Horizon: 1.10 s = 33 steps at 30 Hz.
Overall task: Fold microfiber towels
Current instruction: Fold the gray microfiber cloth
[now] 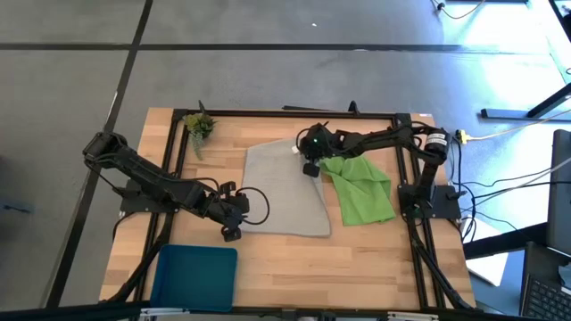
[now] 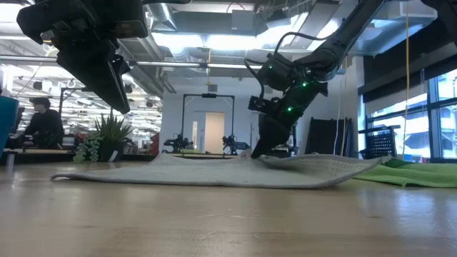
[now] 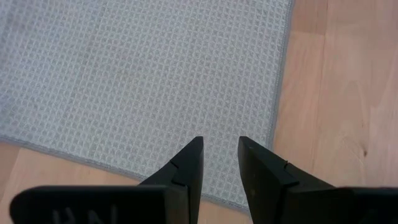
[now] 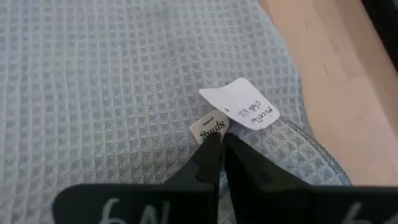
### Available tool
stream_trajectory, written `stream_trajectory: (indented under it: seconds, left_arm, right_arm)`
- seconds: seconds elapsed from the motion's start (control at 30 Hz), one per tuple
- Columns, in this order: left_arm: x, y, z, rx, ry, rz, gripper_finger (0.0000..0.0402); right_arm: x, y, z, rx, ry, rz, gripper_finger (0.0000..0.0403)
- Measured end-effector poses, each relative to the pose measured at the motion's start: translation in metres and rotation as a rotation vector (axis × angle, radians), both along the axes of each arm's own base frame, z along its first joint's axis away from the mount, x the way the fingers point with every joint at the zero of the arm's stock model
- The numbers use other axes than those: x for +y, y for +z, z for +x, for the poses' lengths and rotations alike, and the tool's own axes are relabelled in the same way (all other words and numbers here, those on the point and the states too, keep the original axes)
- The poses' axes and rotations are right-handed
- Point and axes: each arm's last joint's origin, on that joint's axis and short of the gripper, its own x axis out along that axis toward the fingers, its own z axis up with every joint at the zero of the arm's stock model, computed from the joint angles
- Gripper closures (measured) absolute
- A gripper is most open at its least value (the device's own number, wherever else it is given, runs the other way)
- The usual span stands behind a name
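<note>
Seen from above, the grey towel (image 1: 285,189) lies spread flat in the middle of the table (image 1: 375,259), with the lime green towel (image 1: 361,189) crumpled just beside its right edge. The right gripper (image 1: 310,166) sits down on the grey towel's far right corner, while the left gripper (image 1: 234,214) hangs at the near left corner, so each arm has its own corner on opposite ends of one diagonal. A plant sprig (image 1: 199,126) and a blue tray (image 1: 196,276) stand clear of the cloth.

Level across the table, the right gripper (image 2: 265,146) reaches down to the grey towel (image 2: 207,173), whose surface rises slightly around it. The left gripper (image 2: 107,68) hangs well above the cloth, not touching.

Left wrist view: the left gripper (image 3: 219,163) has its fingers parted with nothing between them, and the grey towel's (image 3: 143,81) corner hem runs just ahead of and under them; bare wood lies beyond the edge.

Right wrist view: the right gripper (image 4: 221,148) is pinched almost closed on the grey towel (image 4: 112,93) right at its white label (image 4: 239,106), near the cloth's edge.

By my reading, the next fold turns on that diagonal: the right arm already grips its corner, and the left must first drop onto its own
</note>
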Motion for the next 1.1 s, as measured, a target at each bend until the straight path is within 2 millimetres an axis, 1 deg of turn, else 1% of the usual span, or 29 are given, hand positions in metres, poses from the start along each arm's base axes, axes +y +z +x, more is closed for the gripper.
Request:
stream_trajectory:
  seconds: [0.4,0.93,1.1]
  left_arm:
    - [0.0,0.0,0.0,0.0,0.0,0.0,0.031]
    - [0.0,0.0,0.0,0.001,-0.006,0.004,0.031]
    - [0.0,0.0,0.0,0.001,-0.006,0.004,0.031]
  right_arm:
    - [0.0017,-0.0042,-0.0049,0.046,-0.047,0.06,0.0331]
    - [0.0033,-0.0069,-0.0078,0.082,-0.044,0.086,0.0328]
    - [0.0015,-0.0071,-0.0087,0.103,-0.087,0.035,0.0331]
